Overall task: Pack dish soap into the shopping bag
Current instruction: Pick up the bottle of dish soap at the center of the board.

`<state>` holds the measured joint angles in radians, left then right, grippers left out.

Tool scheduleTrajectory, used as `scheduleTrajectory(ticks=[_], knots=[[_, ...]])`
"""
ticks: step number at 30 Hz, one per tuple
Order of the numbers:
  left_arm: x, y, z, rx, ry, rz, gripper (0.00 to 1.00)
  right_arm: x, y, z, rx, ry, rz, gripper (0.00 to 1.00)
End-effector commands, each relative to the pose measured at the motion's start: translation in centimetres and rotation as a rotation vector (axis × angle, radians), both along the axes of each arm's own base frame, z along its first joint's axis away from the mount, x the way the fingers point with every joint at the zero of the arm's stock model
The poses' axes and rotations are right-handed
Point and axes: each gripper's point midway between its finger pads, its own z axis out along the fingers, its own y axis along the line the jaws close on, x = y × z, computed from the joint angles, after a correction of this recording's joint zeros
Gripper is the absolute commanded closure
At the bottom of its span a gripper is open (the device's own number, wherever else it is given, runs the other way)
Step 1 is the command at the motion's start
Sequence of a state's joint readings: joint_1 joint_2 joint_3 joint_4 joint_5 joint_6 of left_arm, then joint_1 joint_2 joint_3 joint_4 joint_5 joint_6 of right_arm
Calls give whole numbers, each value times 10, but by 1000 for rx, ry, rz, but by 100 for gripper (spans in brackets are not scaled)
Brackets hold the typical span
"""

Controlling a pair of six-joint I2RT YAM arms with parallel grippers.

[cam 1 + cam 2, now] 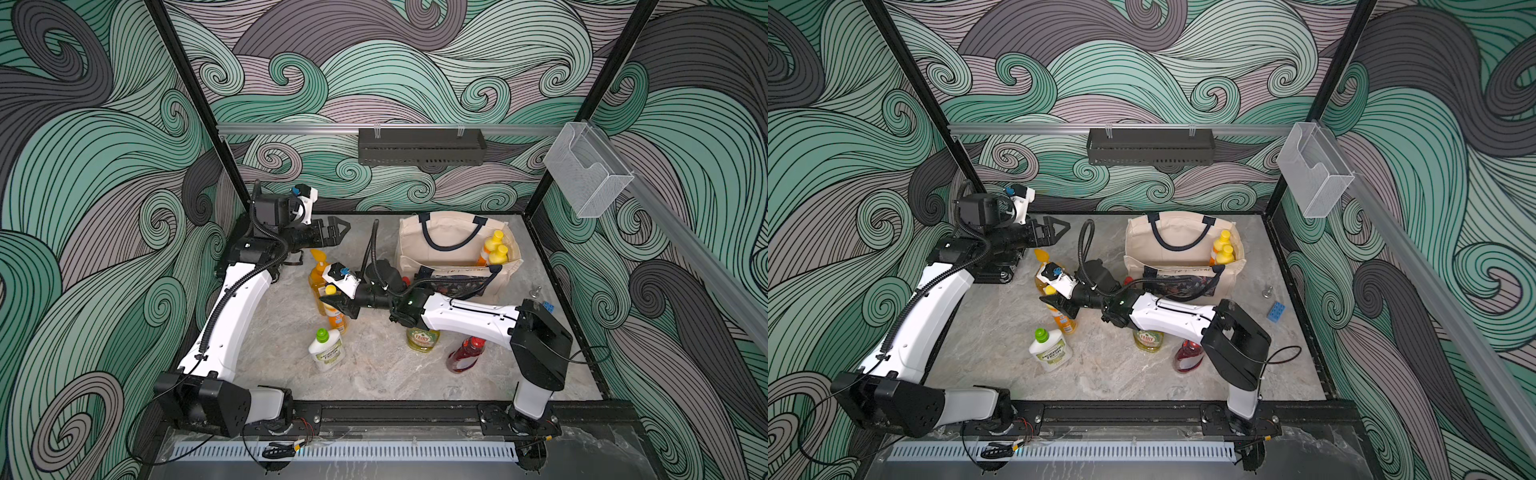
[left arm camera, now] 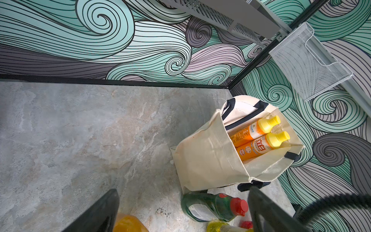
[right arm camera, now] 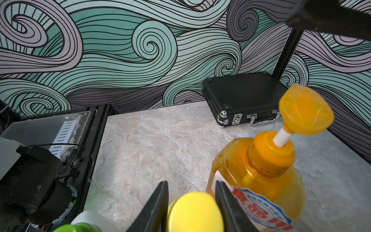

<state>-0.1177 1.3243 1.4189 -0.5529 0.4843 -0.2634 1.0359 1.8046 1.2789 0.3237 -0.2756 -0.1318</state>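
My right gripper is shut on the yellow cap of an orange dish soap bottle standing mid-table; both fingers press the cap's sides. The tall orange pump bottle stands right beside it. The cream shopping bag stands open at the back with two orange yellow-capped bottles inside. On the table are a white green-capped bottle, a Fairy bottle, a red bottle and a dark green bottle. My left gripper hangs open and empty at the back left.
A black hard case lies at the back left corner under the left arm. A blue brick and a small metal bolt sit right of the bag. A black shelf and a white wire-mesh holder hang on the walls.
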Motion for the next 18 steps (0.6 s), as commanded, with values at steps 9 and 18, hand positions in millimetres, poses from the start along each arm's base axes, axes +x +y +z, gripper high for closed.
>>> scheduleTrajectory(ticks=[9,18], knots=[[-2,1,10,-27,-25,-7,1,0,2,6,-24,-44,-17,79],[-2,0,11,-29,-26,-10,1,3,-12,9,-80,-76,-73,100]])
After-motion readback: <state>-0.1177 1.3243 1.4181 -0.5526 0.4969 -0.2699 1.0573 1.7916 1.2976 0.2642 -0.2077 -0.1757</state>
